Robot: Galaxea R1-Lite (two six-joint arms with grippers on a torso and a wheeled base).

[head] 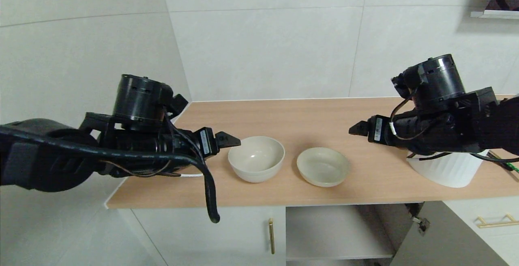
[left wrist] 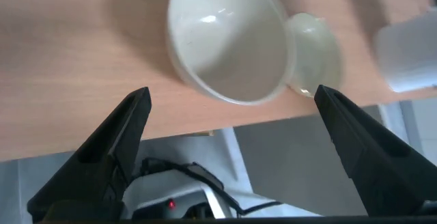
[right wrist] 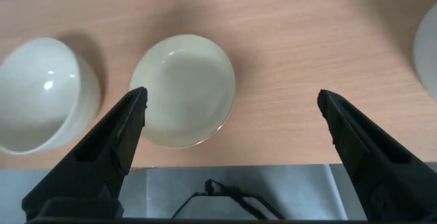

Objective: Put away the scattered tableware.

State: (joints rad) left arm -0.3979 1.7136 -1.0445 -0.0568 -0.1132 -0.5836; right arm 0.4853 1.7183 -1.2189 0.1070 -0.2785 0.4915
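**Two pale bowls on the tabletop, both sets of fingers spread and empty**

The left gripper (left wrist: 229,108) has two black, wedge-shaped fingers (left wrist: 116,142) spread wide, gripping nothing. It hangs over the left end of the tabletop (head: 284,116), its tips near the deep bowl (head: 256,158). The right gripper (right wrist: 232,101) has the same tapered black fingers (right wrist: 355,142), also apart and empty, and hovers near the shallow bowl (head: 323,166).

Both bowls are round, smooth, glossy and cream-white. They stand upright just beside each other without touching, near the front edge. The tabletop is a light wood-grain board. One white ribbed container (head: 446,170) stands at its right end, under the right arm. Below the tabletop is a white cabinet with a slim gold handle (head: 271,235) and an open shelf (head: 336,229).
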